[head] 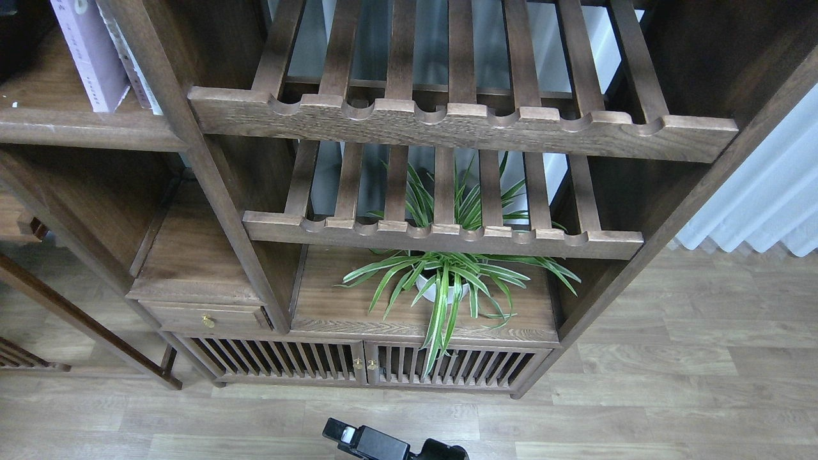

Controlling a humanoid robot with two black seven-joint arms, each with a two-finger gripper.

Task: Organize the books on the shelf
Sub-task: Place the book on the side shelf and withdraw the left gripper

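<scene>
The pale lavender-white book [89,57] stands tilted on the dark-brown shelf [77,124] at the top left. A second book [131,67] leans behind it, mostly hidden by the bookcase post, so I cannot tell which one it is. The black-grey book is not identifiable. A dark shape [19,32] fills the top left corner beside the books; I cannot tell what it is. A black part of my arm [367,439] shows at the bottom edge, far below the shelf. Its fingers cannot be told apart.
Two slatted racks with scalloped front rails [460,124] [441,233] fill the middle bay. A potted spider plant [444,284] sits on the board below them. A small drawer [204,316] and slatted cabinet doors [364,364] are lower down. A white curtain [760,198] hangs at the right.
</scene>
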